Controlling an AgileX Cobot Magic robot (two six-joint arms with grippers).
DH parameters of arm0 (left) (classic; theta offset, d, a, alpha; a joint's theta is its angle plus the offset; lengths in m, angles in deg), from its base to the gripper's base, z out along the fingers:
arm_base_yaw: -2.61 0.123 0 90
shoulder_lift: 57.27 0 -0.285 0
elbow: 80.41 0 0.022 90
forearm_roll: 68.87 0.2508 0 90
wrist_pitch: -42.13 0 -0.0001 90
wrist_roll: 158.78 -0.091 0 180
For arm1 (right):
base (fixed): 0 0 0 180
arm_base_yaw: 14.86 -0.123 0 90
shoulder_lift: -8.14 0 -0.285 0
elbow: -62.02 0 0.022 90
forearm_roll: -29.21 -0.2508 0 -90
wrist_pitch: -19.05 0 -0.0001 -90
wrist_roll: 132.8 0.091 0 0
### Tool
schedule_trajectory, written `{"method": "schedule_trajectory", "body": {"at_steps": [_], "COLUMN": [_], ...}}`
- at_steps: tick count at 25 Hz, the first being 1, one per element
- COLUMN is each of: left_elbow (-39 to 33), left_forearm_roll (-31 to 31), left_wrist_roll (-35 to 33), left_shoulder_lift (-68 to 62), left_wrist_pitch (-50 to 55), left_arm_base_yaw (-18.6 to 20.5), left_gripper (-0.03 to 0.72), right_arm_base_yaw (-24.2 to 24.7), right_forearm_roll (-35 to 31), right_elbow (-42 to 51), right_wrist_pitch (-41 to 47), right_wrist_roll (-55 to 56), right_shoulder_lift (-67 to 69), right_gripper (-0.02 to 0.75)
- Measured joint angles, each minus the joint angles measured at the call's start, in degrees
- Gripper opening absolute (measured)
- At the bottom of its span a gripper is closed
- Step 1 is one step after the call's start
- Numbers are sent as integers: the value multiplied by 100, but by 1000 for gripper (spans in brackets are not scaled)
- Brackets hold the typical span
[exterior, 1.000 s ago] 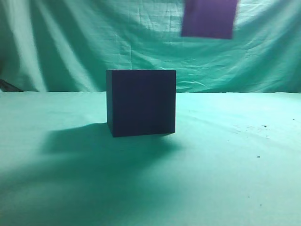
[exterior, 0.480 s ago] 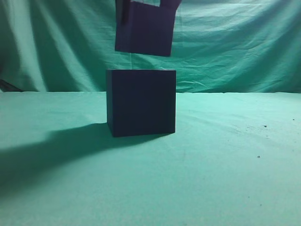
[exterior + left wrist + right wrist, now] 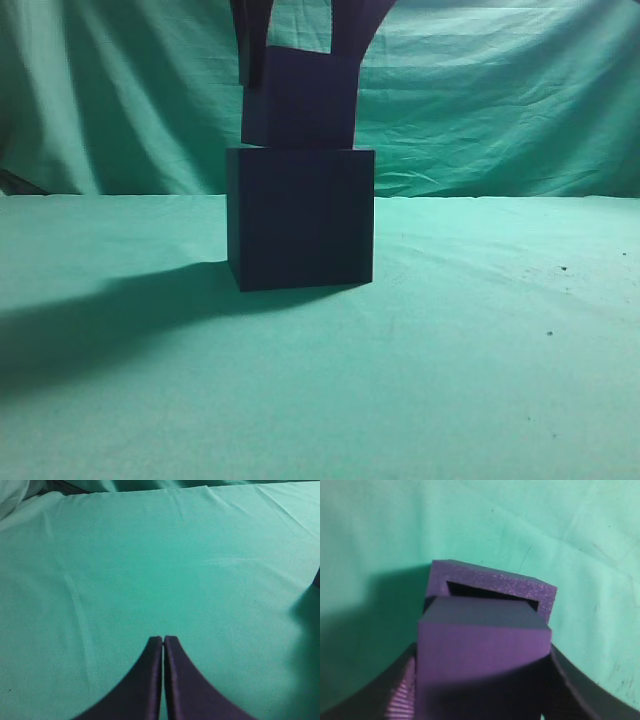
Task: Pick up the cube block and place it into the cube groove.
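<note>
We see the right gripper (image 3: 300,40) clamping the small matte purple cube block (image 3: 300,98) squarely at the dark box's 12 o'clock, over its cube groove (image 3: 492,592); left gripper (image 3: 163,640) closed, empty.

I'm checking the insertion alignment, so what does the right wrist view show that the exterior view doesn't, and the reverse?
Only the right wrist view shows the open cube groove in the box's top, a dark slot behind the cube block, with the box's speckled purple rim around it. Only the exterior view shows the big dark box side-on, standing on the green cloth before the draped backdrop, its shadow falling left. Both show the cube block held in the right tool at the box's top.
</note>
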Motion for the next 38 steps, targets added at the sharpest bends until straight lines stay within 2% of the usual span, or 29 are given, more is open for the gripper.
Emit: {"method": "schedule_trajectory", "body": {"at_steps": [14, 22, 23, 26, 30, 33, 36, 38], "left_elbow": [0, 0, 0, 0, 0, 0, 0, 0], "left_forearm_roll": [0, 0, 0, 0, 0, 0, 0, 0], "left_wrist_roll": [0, 0, 0, 0, 0, 0, 0, 0], "left_shoulder_lift": [0, 0, 0, 0, 0, 0, 0, 0], "left_wrist_pitch": [0, 0, 0, 0, 0, 0, 0, 0], "left_arm_base_yaw": [0, 0, 0, 0, 0, 0, 0, 0], "left_gripper": [0, 0, 0, 0, 0, 0, 0, 0], "right_arm_base_yaw": [0, 0, 0, 0, 0, 0, 0, 0], "right_forearm_roll": [353, 366, 366, 366, 366, 366, 366, 366], "right_elbow": [2, -9, -36, -319, -874, -1006, -1029, -1039], "right_wrist_pitch": [-162, -138, -80, 84, 123, 131, 180, 193], "right_wrist_roll": [719, 575, 549, 445, 232, 87, -96, -152], "right_shoulder_lift": [298, 298, 298, 298, 261, 30, -407, -779], "right_gripper": [421, 421, 489, 610, 610, 399, 139, 52]}}
